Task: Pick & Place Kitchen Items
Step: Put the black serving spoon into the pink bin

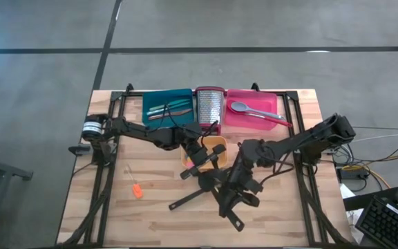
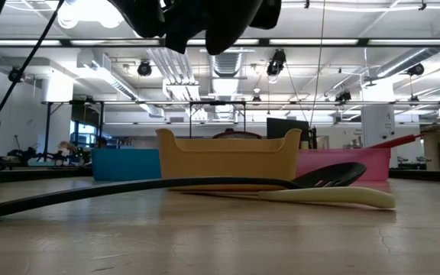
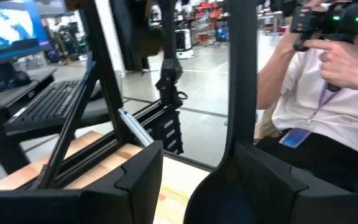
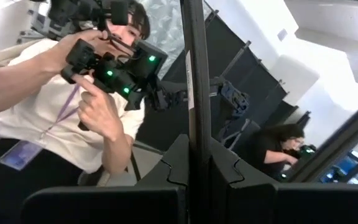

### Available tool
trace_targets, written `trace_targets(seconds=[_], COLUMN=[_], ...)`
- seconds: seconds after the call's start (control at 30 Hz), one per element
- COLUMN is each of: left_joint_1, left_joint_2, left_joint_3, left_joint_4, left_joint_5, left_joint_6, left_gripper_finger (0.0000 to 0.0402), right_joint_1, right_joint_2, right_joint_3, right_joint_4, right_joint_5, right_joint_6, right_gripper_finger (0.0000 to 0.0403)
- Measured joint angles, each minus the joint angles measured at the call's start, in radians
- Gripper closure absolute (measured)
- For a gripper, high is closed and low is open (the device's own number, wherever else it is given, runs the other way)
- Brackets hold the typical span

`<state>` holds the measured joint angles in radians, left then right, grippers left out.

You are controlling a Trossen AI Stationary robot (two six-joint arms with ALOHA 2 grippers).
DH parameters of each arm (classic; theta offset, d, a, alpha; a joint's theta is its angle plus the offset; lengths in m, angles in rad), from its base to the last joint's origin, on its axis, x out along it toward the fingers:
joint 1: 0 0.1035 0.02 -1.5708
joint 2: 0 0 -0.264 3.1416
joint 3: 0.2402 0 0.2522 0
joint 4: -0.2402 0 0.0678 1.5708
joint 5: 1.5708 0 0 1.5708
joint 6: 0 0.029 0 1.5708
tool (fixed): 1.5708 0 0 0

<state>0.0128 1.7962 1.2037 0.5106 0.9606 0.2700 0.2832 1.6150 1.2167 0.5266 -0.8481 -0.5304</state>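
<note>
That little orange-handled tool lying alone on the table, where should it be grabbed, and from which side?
Take the tool by its orange handle, straight down from above, fingers across its width. It lies flat with bare table around it, and the handle is thicker than the thin shaft.

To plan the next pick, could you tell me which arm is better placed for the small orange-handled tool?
Probably left: the orange-handled tool lies on its side of the table, and the left gripper is nearer; the right gripper hangs beyond the black utensils.
</note>
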Motion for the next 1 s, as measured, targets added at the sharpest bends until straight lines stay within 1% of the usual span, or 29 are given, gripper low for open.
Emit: trace_targets(seconds=[0.1,0.2,0.37,0.4,0.5,0.53,0.67,0.77,0.83,0.93,1.0], left_joint_1=[0.0,0.0,0.0,0.0,0.001,0.001,0.001,0.0,-0.001,-0.005,-0.005], left_joint_2=[0.0,0.0,0.0,0.0,0.0,0.0,0.0,0.0,0.0,0.0,0.0], left_joint_3=[0.0,0.0,0.0,0.0,0.0,0.001,0.008,0.017,0.031,0.057,0.062], left_joint_4=[-0.022,-0.041,-0.043,-0.043,-0.042,-0.041,-0.04,-0.041,-0.04,-0.039,-0.039], left_joint_5=[-0.025,-0.022,0.006,0.035,0.181,0.194,0.191,0.213,0.272,0.393,0.417], left_joint_6=[-0.016,0.015,0.006,-0.006,-0.028,-0.031,-0.053,-0.057,-0.064,-0.088,-0.104], left_gripper_finger=[0.0199,0.0199,0.0199,0.0199,0.02,0.02,0.02,0.02,0.02,0.02,0.02], right_joint_1=[0.001,0.001,0.012,0.013,0.014,0.014,0.013,0.013,0.018,0.021,0.02], right_joint_2=[-0.002,-0.004,-0.019,-0.019,-0.019,-0.019,-0.019,-0.02,-0.025,-0.025,-0.025], right_joint_3=[-0.007,-0.009,-0.009,-0.009,-0.009,-0.009,-0.008,-0.008,-0.007,-0.007,-0.007], right_joint_4=[-0.004,-0.016,-0.052,-0.053,-0.06,-0.059,-0.06,-0.019,-0.007,-0.009,-0.011], right_joint_5=[0.063,0.067,0.053,0.036,-0.013,-0.014,-0.029,-0.134,-0.197,-0.205,-0.205], right_joint_6=[0.001,0.019,0.012,0.018,0.038,0.039,0.048,0.072,0.084,0.102,0.111], right_gripper_finger=[0.0392,0.0392,0.0392,0.0392,0.0392,0.0392,0.0392,0.0392,0.0392,0.0392,0.0392])
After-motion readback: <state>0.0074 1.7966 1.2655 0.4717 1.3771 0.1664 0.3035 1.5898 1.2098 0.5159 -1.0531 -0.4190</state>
